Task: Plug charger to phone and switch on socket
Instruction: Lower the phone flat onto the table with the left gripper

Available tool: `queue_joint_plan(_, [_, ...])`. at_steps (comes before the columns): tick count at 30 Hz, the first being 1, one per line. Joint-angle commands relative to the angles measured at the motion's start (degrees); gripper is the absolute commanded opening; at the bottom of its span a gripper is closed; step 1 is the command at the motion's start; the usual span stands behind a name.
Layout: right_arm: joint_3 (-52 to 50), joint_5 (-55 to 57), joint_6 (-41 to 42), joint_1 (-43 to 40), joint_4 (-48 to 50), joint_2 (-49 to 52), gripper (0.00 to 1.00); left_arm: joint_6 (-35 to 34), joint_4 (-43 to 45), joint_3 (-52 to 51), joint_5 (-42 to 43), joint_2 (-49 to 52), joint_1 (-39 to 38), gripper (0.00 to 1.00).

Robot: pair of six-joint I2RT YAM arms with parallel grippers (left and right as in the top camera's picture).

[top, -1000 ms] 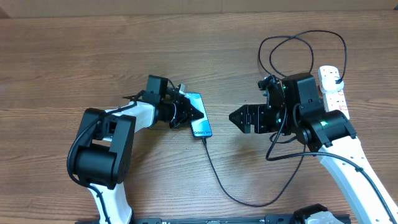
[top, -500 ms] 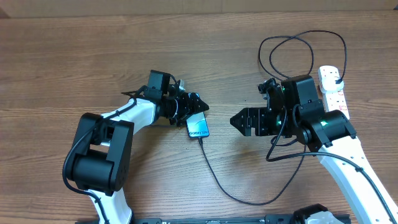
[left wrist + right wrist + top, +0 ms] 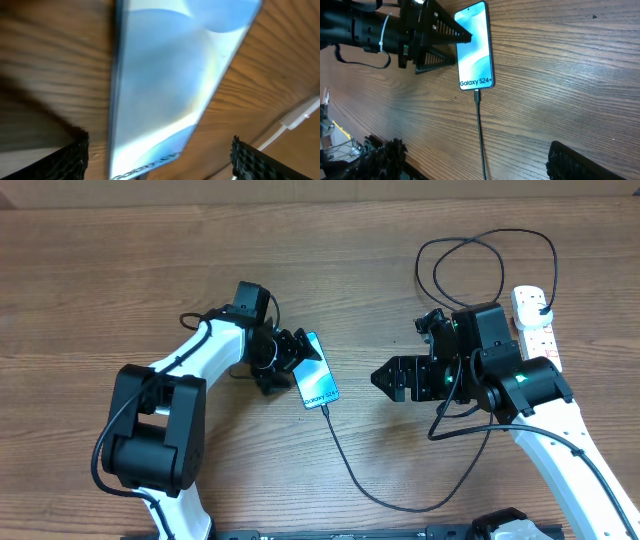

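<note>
Simply wood-grain table (image 3: 100, 260) under phone (image 3: 318, 384).

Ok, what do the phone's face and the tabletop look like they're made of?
The phone face looks like glossy glass, given its smooth sheen. The table looks like matte wood or wood-look laminate, with visible grain; which, I cannot tell.

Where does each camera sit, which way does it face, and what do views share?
Overhead: above the table, looking straight down; shows left gripper, right gripper, phone, charger, socket.
Left wrist: close over the phone, facing down; own fingertips at bottom corners.
Right wrist: low, facing the phone and left gripper; own fingertips at bottom.
All three share the phone.
</note>
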Motion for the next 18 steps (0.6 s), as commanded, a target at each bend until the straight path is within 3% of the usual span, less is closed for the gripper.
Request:
queue_joint_plan(1, [0.33,-1.07,-0.31,0.11,-0.96,-0.70,0.90,0.20,-2.54,-3.58,-16.83,5.66,0.70,0.95])
queue_joint_plan(7, [0.33,-1.53,-0.31,0.11,-2.23,-2.38,0.91,7.17,-12.09,1.84,-18.27,2.45,0.74,0.95])
queue_joint_plan(9, [0.33,-1.49,-0.28,0.11,-2.21,-3.56,0.97,8.35,-15.63,4.13,-21.03,-1.42,0.66,0.95])
queue_joint_plan(13, [0.33,1.99,-0.07,0.11,-3.10,-7.15,1.00,10.43,-16.79,5.84,-22.34,-16.28,-0.20,0.99])
queue_joint_plan(18, [0.33,5.60,-0.07,0.11,-4.87,-13.05,1.00,20.20,-16.87,5.84,-22.73,-35.01,-4.87,1.00])
